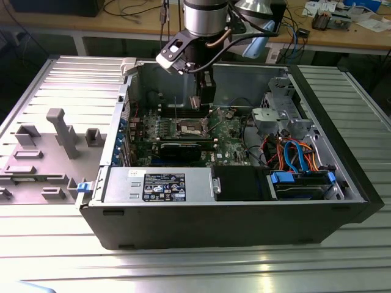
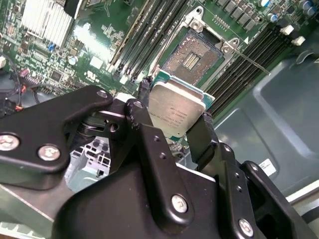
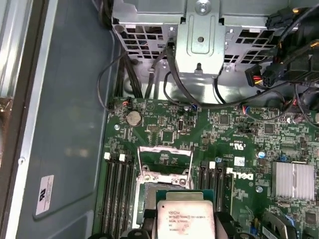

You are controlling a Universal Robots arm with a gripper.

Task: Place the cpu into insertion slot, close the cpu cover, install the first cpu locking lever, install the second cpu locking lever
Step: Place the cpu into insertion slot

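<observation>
My gripper (image 2: 172, 119) is shut on the cpu (image 2: 175, 107), a square chip with a silver-grey top, pinched at two opposite edges by the black fingers (image 2: 202, 137). It hangs a little above the green board, apart from the insertion slot (image 2: 192, 56), whose dark centre lies bare. In the first wrist view the cpu (image 3: 185, 211) covers part of the insertion slot (image 3: 147, 201), and the cpu cover (image 3: 165, 160) lies flipped back open beyond it. In the exterior view the gripper (image 1: 204, 102) hovers inside the case just above the insertion slot (image 1: 189, 127).
Long memory slots (image 2: 149, 35) flank the socket on both sides. A thin lever rod (image 2: 249, 60) sticks out from the socket. A metal drive cage (image 1: 278, 113) with bundled cables (image 1: 293, 152) stands at the exterior view's right. A black expansion card (image 1: 183, 148) lies in front of the socket.
</observation>
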